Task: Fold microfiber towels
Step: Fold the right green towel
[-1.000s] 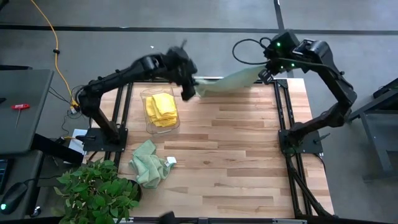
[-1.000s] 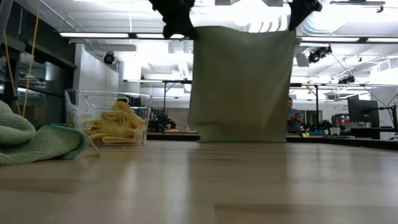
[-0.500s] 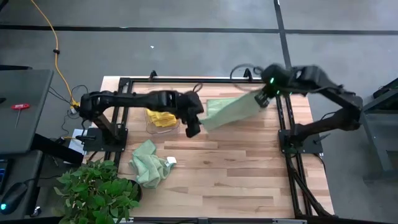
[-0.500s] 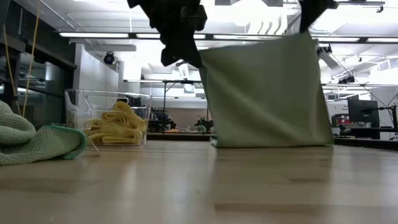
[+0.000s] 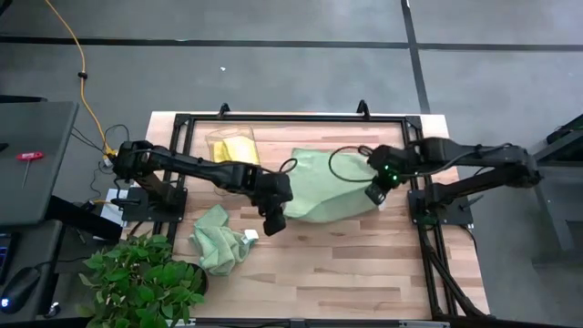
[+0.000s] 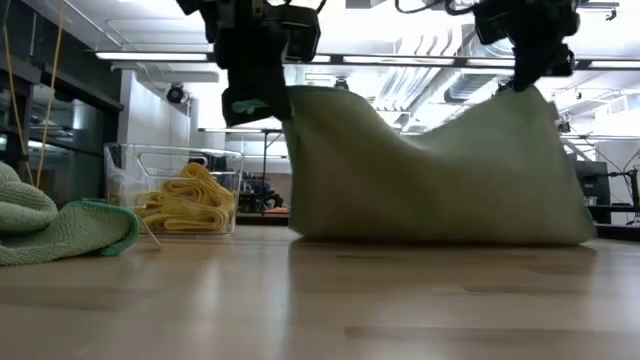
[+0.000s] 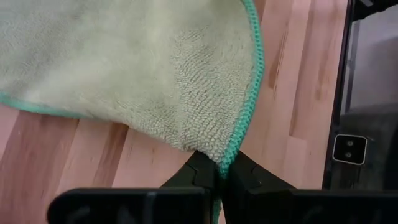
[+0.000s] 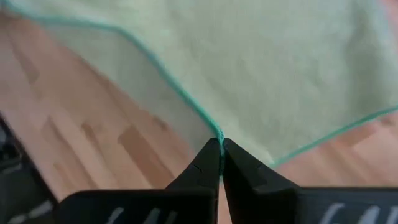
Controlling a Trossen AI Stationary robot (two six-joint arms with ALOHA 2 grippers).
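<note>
Left gripper (image 5: pixel 271 221): pressed together on one corner of the sage green towel (image 5: pixel 323 185), near the middle of the table (image 5: pixel 364 273). Right gripper (image 5: pixel 374 193): pinching the opposite upper corner, near the table's right edge. Between them the sage green towel hangs in a sagging sheet, its lower edge resting on the wood. Crumpled green towel (image 5: pixel 217 240): lying in a heap near the left edge, beside the plant (image 5: pixel 141 282). Yellow towels (image 6: pixel 187 203): bunched inside the clear container (image 6: pixel 172 188), toward the far left corner.
</note>
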